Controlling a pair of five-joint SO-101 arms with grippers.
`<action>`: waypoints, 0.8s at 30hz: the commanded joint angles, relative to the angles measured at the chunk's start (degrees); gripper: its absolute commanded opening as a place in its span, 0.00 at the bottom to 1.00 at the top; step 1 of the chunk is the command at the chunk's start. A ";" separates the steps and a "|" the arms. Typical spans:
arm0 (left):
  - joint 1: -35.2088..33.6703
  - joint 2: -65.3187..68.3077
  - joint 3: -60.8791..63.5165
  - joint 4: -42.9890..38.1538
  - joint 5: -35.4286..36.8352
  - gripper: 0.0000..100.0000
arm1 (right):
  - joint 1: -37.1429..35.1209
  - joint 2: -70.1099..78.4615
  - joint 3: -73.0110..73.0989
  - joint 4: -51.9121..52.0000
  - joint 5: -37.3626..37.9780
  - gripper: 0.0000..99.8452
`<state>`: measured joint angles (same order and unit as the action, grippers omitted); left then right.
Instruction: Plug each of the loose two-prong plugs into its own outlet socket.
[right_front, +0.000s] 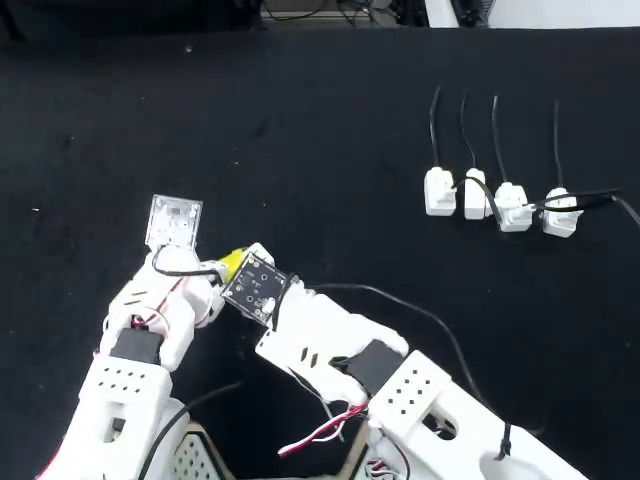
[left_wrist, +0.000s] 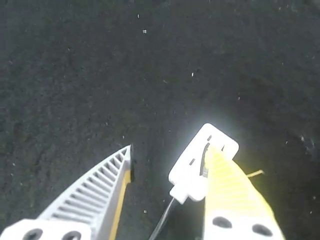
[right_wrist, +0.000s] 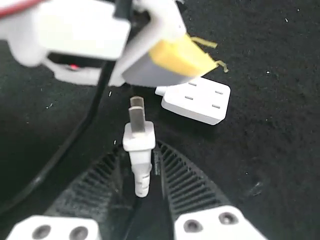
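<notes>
A white outlet socket (left_wrist: 192, 160) lies on the black table against the yellow-taped finger (left_wrist: 227, 185) of my left gripper (left_wrist: 170, 150), which stands open; the other finger is well off to the side. In the right wrist view my right gripper (right_wrist: 139, 150) is shut on a white two-prong plug (right_wrist: 137, 137). Its prongs point out ahead, a short way from the socket (right_wrist: 195, 100) and slightly beside it. The left gripper's yellow finger (right_wrist: 175, 57) rests over the socket's far edge. In the high view both arms meet at the front left, around the yellow finger (right_front: 232, 264).
Several white plug-and-socket pieces (right_front: 500, 200) with black cords lie in a row at the back right. A black cord (right_front: 400, 300) trails from the right arm (right_front: 330, 340) across the mat. A dark cable (right_wrist: 75, 135) runs beside the held plug.
</notes>
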<state>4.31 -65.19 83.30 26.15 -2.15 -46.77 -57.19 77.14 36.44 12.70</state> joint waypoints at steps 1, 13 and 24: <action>1.63 -0.79 -8.13 6.68 0.26 0.23 | 1.23 -1.36 -0.13 -4.92 0.00 0.01; 7.78 -8.35 -8.84 11.60 -0.26 0.23 | 1.23 -1.36 0.04 -5.63 0.00 0.01; 7.60 -27.96 8.48 11.08 -3.34 0.23 | 2.73 -1.89 -6.11 2.55 -2.55 0.01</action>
<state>11.25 -87.78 89.01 38.29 -2.42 -45.80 -57.19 75.82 37.49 11.47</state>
